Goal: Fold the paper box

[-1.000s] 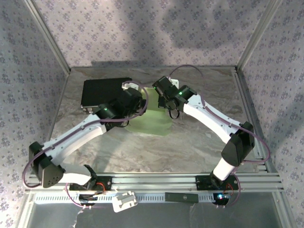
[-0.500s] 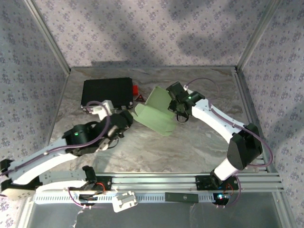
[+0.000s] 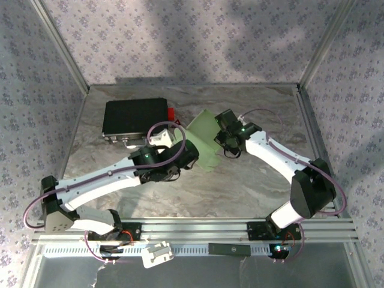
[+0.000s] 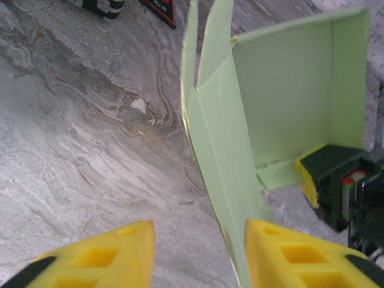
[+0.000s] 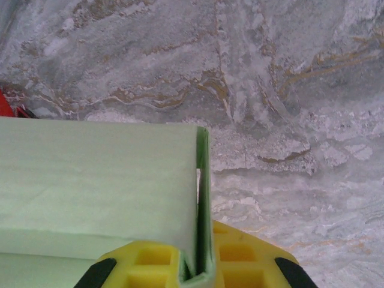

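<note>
At scene centre, right tool point(image 5: 195, 267) pinches paper box point(image 3: 201, 141) right edge, holding it upright; left tool point(image 4: 201, 252) part-open, near wall edge between its jaws.

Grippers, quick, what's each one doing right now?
Left gripper: open, edge of the paper box between its jaws, unclamped.
Right gripper: shut on the paper box.

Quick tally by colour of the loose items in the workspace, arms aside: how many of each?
Pale green: 1, the paper box
Black: 1, the rectangular case
Red: 2, a small item beside the case and a red-edged black triangle
Total: 4
</note>
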